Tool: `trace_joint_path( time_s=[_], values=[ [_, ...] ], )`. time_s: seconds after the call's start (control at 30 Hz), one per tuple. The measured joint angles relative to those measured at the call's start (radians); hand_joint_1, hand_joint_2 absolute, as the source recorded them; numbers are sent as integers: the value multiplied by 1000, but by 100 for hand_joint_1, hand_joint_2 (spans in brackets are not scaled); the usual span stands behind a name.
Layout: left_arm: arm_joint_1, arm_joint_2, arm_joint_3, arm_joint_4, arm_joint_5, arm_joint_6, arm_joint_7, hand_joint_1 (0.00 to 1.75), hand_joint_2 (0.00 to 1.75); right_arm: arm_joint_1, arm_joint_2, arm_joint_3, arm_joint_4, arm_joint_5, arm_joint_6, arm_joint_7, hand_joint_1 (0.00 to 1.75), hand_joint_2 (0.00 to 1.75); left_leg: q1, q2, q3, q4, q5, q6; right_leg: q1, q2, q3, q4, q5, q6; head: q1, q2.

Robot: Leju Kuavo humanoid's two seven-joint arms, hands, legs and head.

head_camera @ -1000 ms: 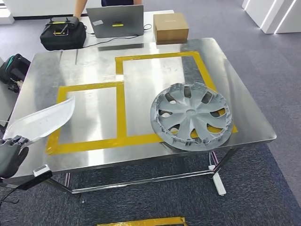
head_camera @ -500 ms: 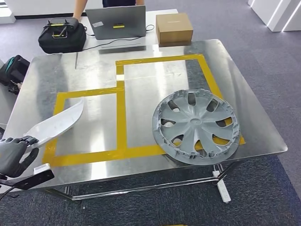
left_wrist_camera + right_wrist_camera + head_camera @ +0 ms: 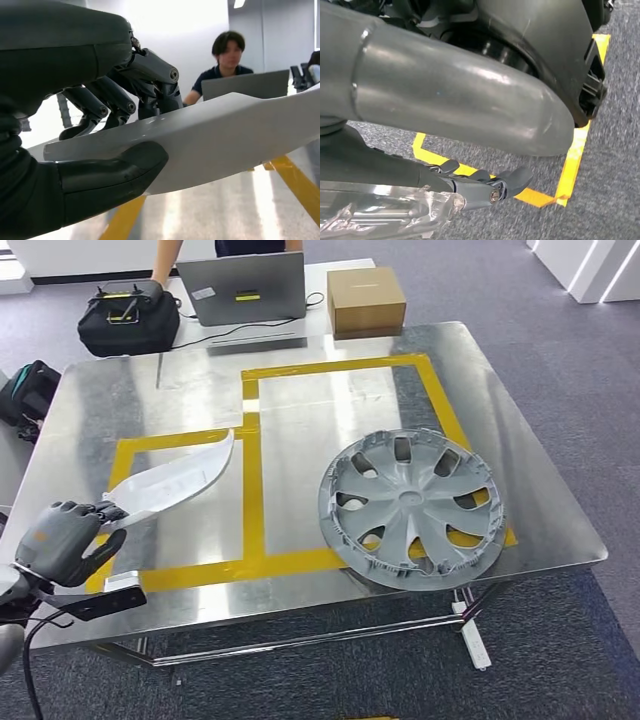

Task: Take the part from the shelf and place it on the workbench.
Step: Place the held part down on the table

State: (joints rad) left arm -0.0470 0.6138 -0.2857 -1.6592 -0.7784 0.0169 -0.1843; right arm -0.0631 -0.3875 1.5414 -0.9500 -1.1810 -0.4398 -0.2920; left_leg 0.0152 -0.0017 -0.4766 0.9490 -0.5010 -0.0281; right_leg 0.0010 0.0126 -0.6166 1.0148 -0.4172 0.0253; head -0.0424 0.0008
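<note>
A long, curved white part (image 3: pixel 177 480) hangs just above the steel workbench (image 3: pixel 324 430), over the left yellow-taped rectangle (image 3: pixel 253 490). My left hand (image 3: pixel 64 540) grips its near end at the table's front left edge. In the left wrist view the thumb lies under the white part (image 3: pixel 226 135) and the fingers (image 3: pixel 151 75) curl over its top. My right hand (image 3: pixel 486 187) hangs beside my body above the carpet, its fingers stretched out with nothing in them.
A grey wheel cover (image 3: pixel 411 505) lies on the right of the bench, overlapping the tape. Behind the bench stand a laptop (image 3: pixel 243 287), a cardboard box (image 3: pixel 364 298) and a black bag (image 3: pixel 128 318), with a person (image 3: pixel 228 55) at the laptop. A power strip (image 3: pixel 474 640) lies on the floor.
My left hand has carried the white part to the right and further over the bench, from the left edge to above the left taped rectangle. The wheel cover has stayed put.
</note>
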Motion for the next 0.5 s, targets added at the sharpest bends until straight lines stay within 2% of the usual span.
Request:
trace_joint_path(
  time_s=[0.13, 0.27, 0.5],
  values=[
    [-59, 2, -57, 2, -50, 17, 16, 175, 175, 2, 0, -9, 0, 13, 10, 2, 0, 0, -2, 0, 2, 0, 0, 0, -2, 0, 3, -1, 1, 1, 0, 0],
    [-90, 2, -91, 6, -73, 43, 42, 0, 175, 10, 0, -22, 0, 19, 13, 3, 0, 0, -3, 0, 4, 0, 0, 0, -3, 0, 4, -2, 1, 2, 0, 0],
    [-122, -4, -126, 12, -94, 80, 86, 0, 175, 21, 0, -42, 0, 22, 10, 4, 0, 0, -3, 0, 4, 0, 0, 0, -3, 1, 4, -2, 1, 2, 0, 0]
  ],
)
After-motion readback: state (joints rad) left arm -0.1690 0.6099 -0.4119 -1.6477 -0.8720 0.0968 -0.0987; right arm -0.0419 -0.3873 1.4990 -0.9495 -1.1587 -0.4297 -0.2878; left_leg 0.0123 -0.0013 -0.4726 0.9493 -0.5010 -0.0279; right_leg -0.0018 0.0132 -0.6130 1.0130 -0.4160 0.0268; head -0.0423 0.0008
